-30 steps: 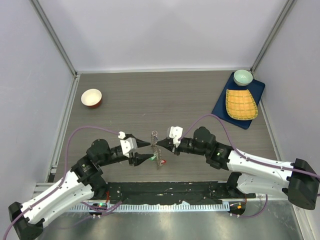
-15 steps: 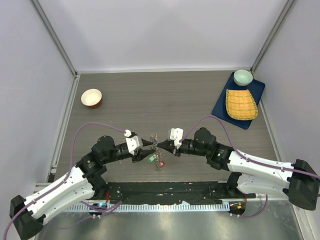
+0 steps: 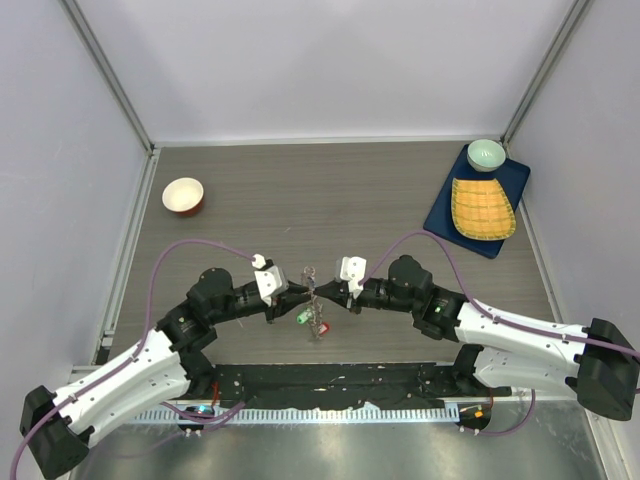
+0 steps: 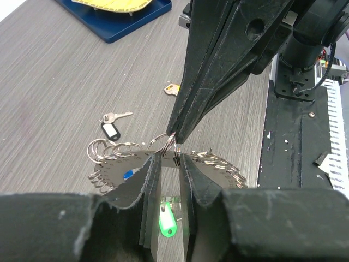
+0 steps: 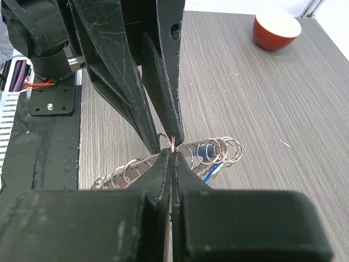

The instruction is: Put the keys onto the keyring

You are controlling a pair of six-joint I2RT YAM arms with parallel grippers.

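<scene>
The large thin grey metal keyring (image 4: 215, 159), fringed with small silver rings (image 4: 99, 177), hangs above the grey wood-grain worktop (image 3: 300, 200), pinched at its top by the closed right gripper (image 3: 322, 292). The left gripper (image 3: 298, 294), facing it, straddles the ring, jaws a slit apart.

There are two end effectors, a left one (image 4: 166, 158) and a right one (image 5: 172, 154). There are two bowls, one red (image 3: 183, 195) and one pale green (image 3: 486, 154). There is one blue tray (image 3: 447, 215) and one yellow woven dish (image 3: 482, 208). One keyring (image 4: 218, 162) has too many small rings to count. Two loose keys lie on the worktop (image 3: 350, 190), one with a black tag (image 4: 110, 129) and one with a yellow tag (image 4: 172, 88).
</scene>
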